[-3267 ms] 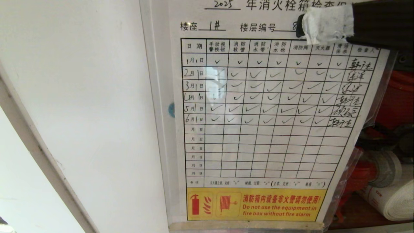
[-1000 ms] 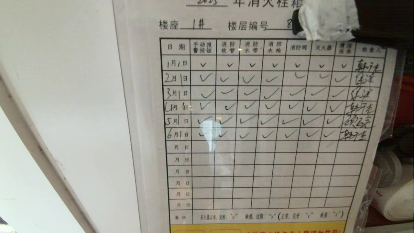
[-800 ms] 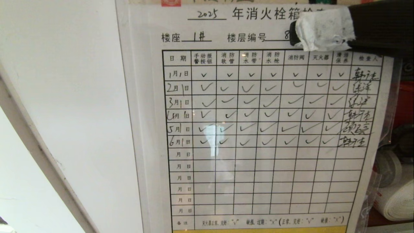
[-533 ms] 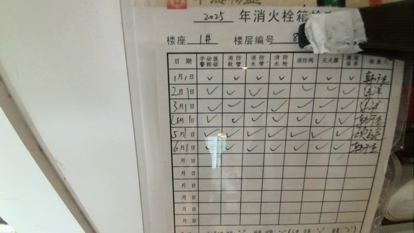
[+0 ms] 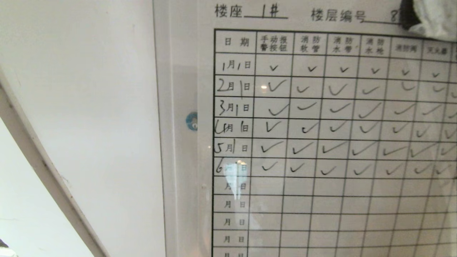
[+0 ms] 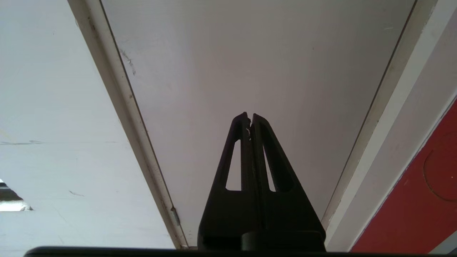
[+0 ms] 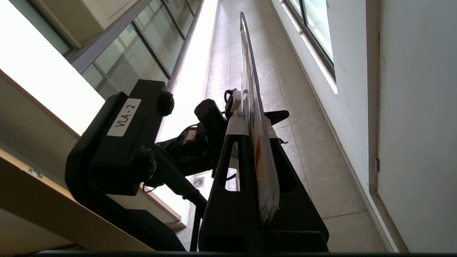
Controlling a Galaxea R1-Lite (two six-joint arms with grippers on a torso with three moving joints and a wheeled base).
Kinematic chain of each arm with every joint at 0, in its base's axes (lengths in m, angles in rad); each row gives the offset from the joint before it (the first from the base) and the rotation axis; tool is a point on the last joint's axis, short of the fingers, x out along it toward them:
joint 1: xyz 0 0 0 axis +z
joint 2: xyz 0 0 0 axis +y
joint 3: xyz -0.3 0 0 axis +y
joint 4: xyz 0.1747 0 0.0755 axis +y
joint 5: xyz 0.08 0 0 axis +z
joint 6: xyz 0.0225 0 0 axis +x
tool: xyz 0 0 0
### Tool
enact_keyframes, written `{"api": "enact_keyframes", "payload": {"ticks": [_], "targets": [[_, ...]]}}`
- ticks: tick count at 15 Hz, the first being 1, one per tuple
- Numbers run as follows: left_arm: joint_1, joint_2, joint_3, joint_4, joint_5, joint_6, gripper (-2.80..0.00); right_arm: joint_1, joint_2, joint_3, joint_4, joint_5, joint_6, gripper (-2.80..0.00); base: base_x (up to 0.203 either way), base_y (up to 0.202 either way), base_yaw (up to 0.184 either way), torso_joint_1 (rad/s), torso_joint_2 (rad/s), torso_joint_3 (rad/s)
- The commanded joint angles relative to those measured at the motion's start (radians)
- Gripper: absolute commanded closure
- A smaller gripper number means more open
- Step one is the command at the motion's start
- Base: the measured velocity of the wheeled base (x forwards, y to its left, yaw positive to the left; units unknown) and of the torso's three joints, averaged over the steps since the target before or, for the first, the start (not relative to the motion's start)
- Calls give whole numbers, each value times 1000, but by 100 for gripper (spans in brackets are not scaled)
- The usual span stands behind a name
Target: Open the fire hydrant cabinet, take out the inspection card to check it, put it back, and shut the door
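Note:
The inspection card (image 5: 321,142), a white grid sheet with handwritten ticks in a clear sleeve, fills the right of the head view, held up close to the camera. A tape-wrapped fingertip (image 5: 433,19) of my right gripper pinches the card near its top right. In the right wrist view the card (image 7: 250,82) stands edge-on between the fingers of my right gripper (image 7: 251,123), which is shut on it. My left gripper (image 6: 249,116) is shut and holds nothing, facing a white panel. The fire hydrant cabinet is hidden behind the card.
A plain white door (image 5: 89,107) with a blue round lock (image 5: 191,121) lies left of the card. The right wrist view shows my own head mount labelled VLA-2 (image 7: 121,142) and a tiled floor (image 7: 314,142). A red surface (image 6: 421,200) edges the left wrist view.
The card has come closer to the camera and shifted right, now covering the red hose and reel seen earlier. The taped fingertip still pinches the card at the same spot.

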Motion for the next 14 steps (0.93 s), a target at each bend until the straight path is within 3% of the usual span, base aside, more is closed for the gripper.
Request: {"api": "enact_keyframes", "payload": {"ticks": [1,4,14], "targets": [[0,0,8,-1,0,0,0,0,-40,17,0,-4,9,0,0,0,0,0,0,0],[0,0,8,-1,0,2,0,0,-46,23,-6,-17,66,0,0,0,0,0,0,0],[0,0,8,-1,0,0,0,0,-21,89,-37,-29,63,0,0,0,0,0,0,0]]}}
